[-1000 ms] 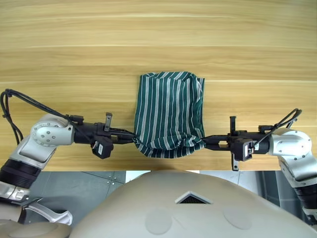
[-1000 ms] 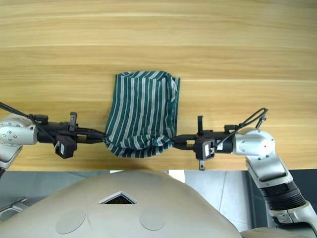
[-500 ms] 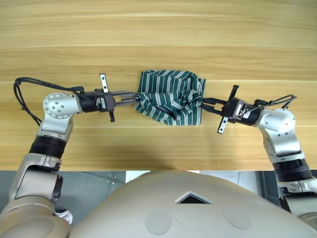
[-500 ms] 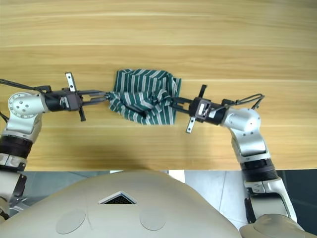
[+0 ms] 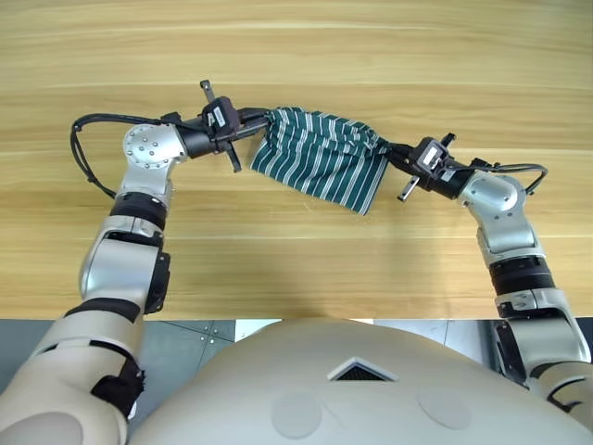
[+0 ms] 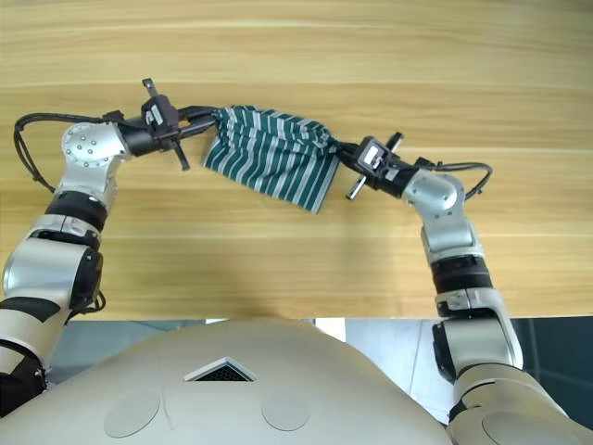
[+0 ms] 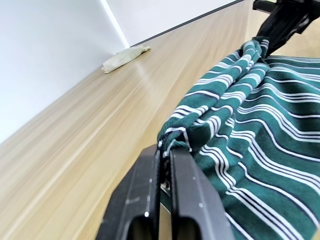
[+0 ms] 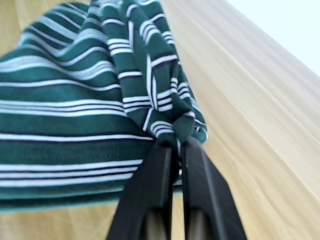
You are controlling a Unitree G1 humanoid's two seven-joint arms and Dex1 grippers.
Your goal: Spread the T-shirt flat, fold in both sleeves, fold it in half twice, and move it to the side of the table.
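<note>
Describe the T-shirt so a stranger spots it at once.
Start at the wooden table. Over its middle, the T-shirt is held between the left tool and the right tool, each pinching a corner. It is dark green with thin white stripes, unlike the pale rag by the wall.

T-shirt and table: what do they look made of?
T-shirt: soft knit fabric, probably cotton, matte; it bunches and drapes in folds. Table: wood or wood-look laminate, smooth with a slight sheen; long grain lines run across it.
</note>
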